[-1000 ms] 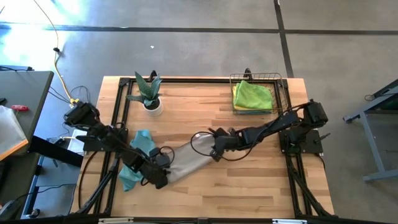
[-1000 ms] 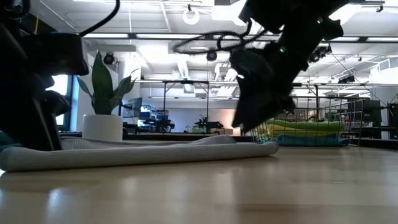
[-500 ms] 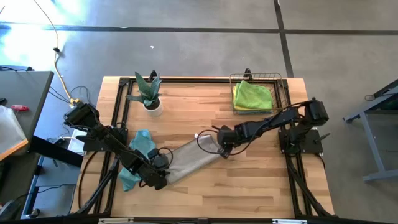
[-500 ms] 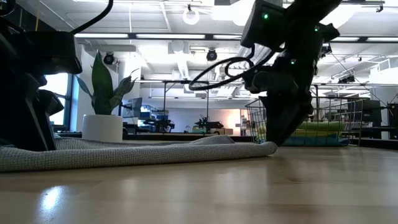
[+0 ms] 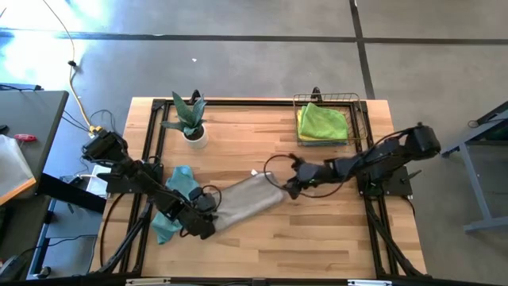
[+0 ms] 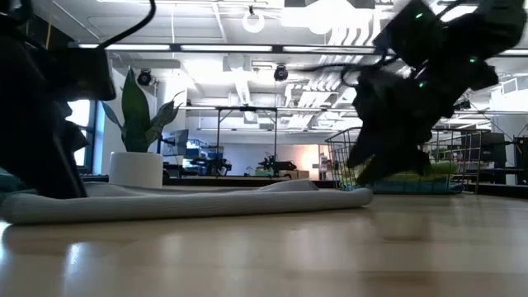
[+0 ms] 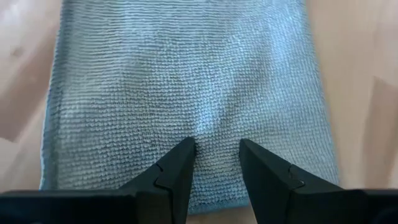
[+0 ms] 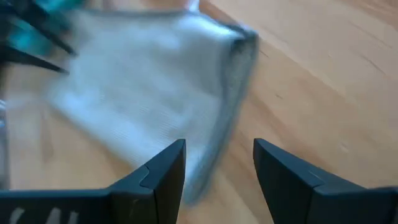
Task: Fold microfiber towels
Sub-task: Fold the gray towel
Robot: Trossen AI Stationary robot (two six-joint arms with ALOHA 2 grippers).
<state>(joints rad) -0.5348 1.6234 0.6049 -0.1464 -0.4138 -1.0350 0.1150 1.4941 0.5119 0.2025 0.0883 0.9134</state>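
A grey microfiber towel (image 5: pixel 248 202), folded into a long band, lies flat on the wooden table (image 5: pixel 317 238), slanting from near left to mid right. My left gripper (image 5: pixel 208 222) is at its left end, fingers apart (image 7: pixel 214 149). My right gripper (image 5: pixel 287 191) hangs open (image 8: pixel 217 165) just past the towel's right end (image 8: pixel 239 46) and touches nothing that I can see. A teal towel (image 5: pixel 176 184) lies crumpled under my left arm. Green and yellow towels (image 5: pixel 322 123) are stacked in the wire basket (image 5: pixel 361 119). My left gripper sets both open fingertips (image 7: pixel 185 152) on the grey towel's upper face (image 7: pixel 211 124), near its left end and midway across its width. The fingers slant down along the band. Nothing is pinched between them, and the towel lies flat on the table.
A potted plant (image 5: pixel 190 121) stands at the far left and the basket at the far right corner. A black frame (image 5: pixel 238 103) runs along the table's edges. Bare wood lies on the near side of the towel.
My right gripper has gone from above the grey towel's right part toward the table's right edge and now stands off the towel's end. The raised fold at that end is still there, and the band reaches about as far right as before. Its left end stayed under my left gripper.
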